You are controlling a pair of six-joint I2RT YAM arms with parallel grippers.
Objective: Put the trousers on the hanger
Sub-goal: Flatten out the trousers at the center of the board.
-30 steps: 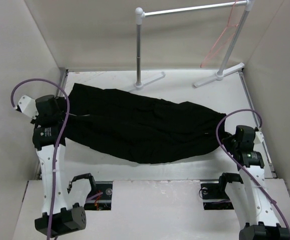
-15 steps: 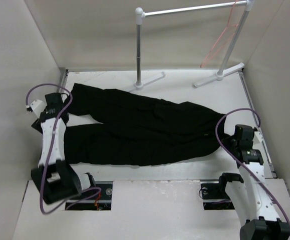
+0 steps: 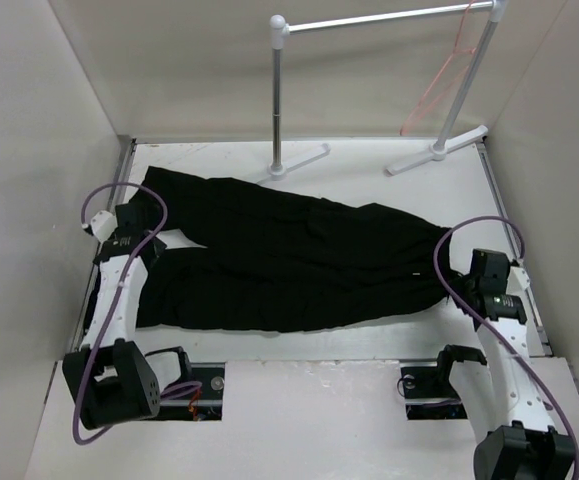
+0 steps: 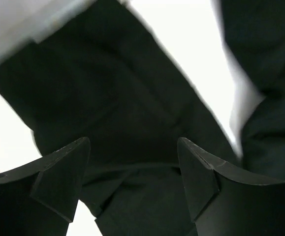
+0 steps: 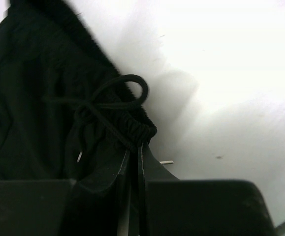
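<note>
Nearside of the rack [image 3: 279, 95], flat on the surface [image 3: 369, 165]: the trousers [image 3: 289, 265], black, laid crosswise, leg ends toward the rack's left post, waistband [image 5: 138, 129] out past its right foot. The hanger [image 3: 437, 88]: thin pink-orange wire, hung at the right end of the rack's rail, well apart from the cloth, not yet touched. Left end effector [image 4: 133, 142]: fingers apart, poised over the leg ends, holding nothing. Right end effector [image 5: 135, 150]: fingers together, pinched on the waistband's edge beside the drawstring [image 5: 110, 96] knot. Hazards, as judged: (1) the right-hand pinch takes only a thin bite of elastic at the very rim, and the weight of so much cloth on a lift could pull it free. (2) With the legs ungripped, a one-sided lift would trail them across the surface toward the rack's feet, where they could catch. (3) The hanger hangs loose by its hook, so a push from heavy cloth or an arm could swing it along the rail or knock it off. (4) Soft fabric bunches, and if fed through the wire triangle unevenly it could slide off on the heavier side. (5) The loose drawstring loop could snag on a fingertip at release.
</note>
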